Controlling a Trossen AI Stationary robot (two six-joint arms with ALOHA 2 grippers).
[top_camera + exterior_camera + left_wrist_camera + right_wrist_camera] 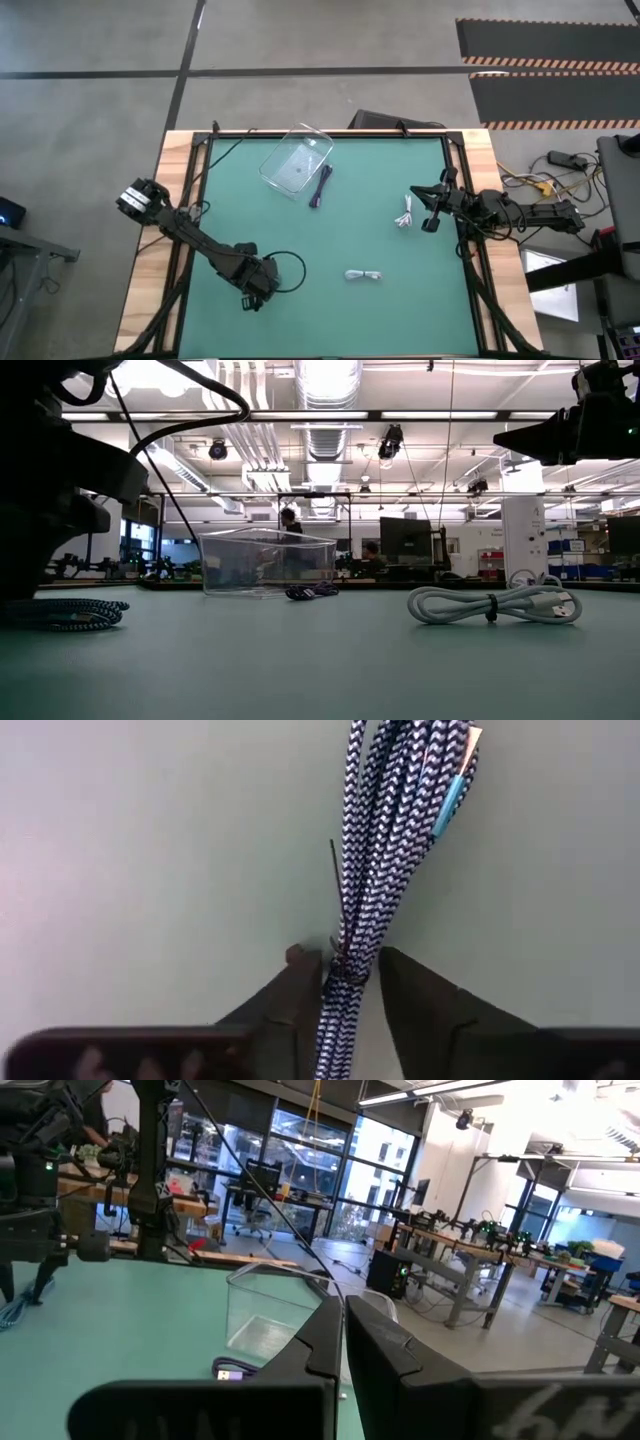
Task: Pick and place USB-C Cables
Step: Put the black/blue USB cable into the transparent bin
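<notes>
A dark teal braided USB-C cable bundle [400, 810] lies flat on the green table [330, 240] near its front left; its coil also shows in the low view [60, 615]. My left gripper [350, 960] points down over it, shut on it. Two white cable bundles [363, 275] [405, 215] lie on the table. A dark purple bundle [320, 187] lies beside the clear plastic box [297, 160]. My right gripper [430, 210] hangs shut at the table's right side, holding nothing. My left gripper pinches the teal cable at its tied waist [345, 982] between its two fingers [300, 985]. The fingers come from above, pointing down, one on each side of the bundle and across it. The bundle still lies on the table, its looped end stretching away from the fingers.
The clear box [265, 560] stands at the far middle of the table with the purple cable [312, 592] just beside it. One white bundle [495, 605] lies near the table's middle front. A raised wooden frame [150, 260] borders the green mat.
</notes>
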